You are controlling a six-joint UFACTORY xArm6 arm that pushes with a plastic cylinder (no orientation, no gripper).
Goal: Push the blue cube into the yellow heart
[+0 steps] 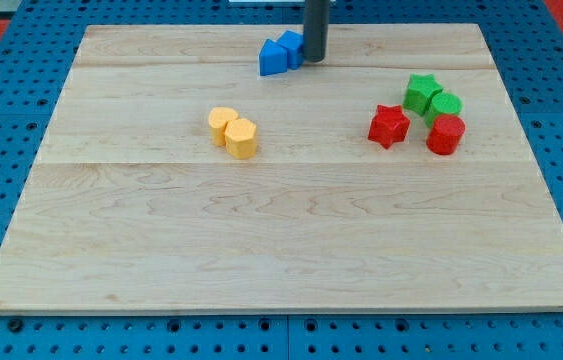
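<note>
Camera view shows me the wooden board [291,250]. At its top edge my tip [314,58], a bare rod without jaws, touches the blue cube [292,47], beside another blue block [273,58]. Well below-left sits the yellow heart [223,120], against a yellow block [242,138].
</note>
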